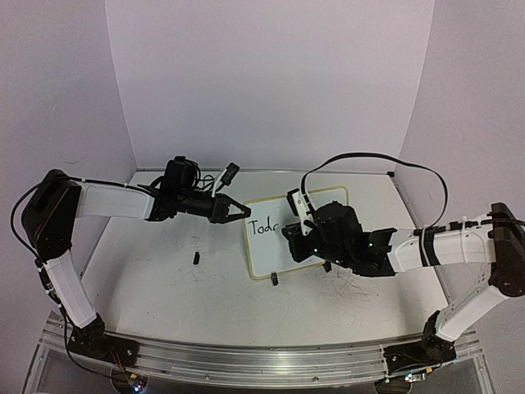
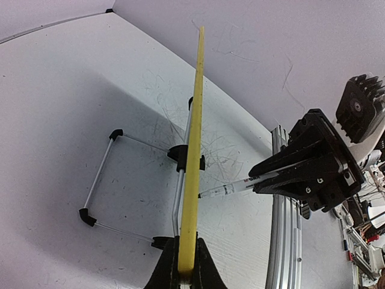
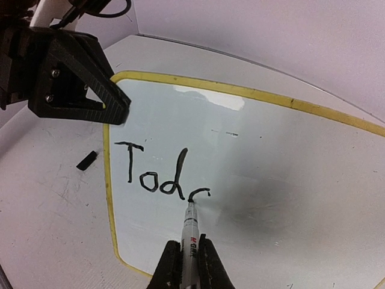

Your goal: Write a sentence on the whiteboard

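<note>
The whiteboard (image 1: pixel 267 250) stands tilted mid-table on its wire stand; its pale-yellow rim (image 2: pixel 194 144) shows edge-on in the left wrist view. My left gripper (image 1: pixel 244 212) is shut on the board's left edge, the rim pinched between its fingers (image 2: pixel 187 244). My right gripper (image 1: pixel 289 233) is shut on a white marker (image 3: pixel 191 232), whose tip touches the board face (image 3: pixel 283 162). The sentence (image 3: pixel 157 171) reads "Tod" in black, plus a fresh curved stroke at the marker tip. From the left wrist view the marker (image 2: pixel 231 189) meets the board from the right.
A small black piece (image 1: pixel 197 258) lies on the tabletop left of the board, also visible as the piece (image 3: pixel 86 161). The wire stand (image 2: pixel 99 180) spreads behind the board. An aluminium rail (image 1: pixel 246 357) runs along the near edge. White walls enclose the table.
</note>
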`<action>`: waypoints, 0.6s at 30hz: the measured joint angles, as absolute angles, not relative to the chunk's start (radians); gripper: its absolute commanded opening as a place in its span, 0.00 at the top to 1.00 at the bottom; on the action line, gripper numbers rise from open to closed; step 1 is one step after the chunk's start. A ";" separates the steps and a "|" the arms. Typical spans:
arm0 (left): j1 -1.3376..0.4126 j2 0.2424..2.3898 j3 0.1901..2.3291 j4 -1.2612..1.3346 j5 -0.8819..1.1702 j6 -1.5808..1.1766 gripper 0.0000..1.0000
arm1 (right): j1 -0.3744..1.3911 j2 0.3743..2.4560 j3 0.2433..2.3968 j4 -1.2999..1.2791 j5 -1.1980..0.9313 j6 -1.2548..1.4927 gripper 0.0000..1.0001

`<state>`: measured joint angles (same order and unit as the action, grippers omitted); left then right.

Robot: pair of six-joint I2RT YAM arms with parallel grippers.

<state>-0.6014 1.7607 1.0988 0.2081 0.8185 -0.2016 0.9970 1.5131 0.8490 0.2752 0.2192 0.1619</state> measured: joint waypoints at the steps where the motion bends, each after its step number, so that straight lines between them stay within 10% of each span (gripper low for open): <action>1: -0.601 1.761 1.099 0.208 0.818 -0.202 1.00 | 0.997 1.513 0.849 0.275 0.219 0.162 1.00; 18: -0.601 1.761 1.099 0.208 0.817 -0.202 1.00 | 1.000 1.513 0.849 0.270 0.257 0.162 1.00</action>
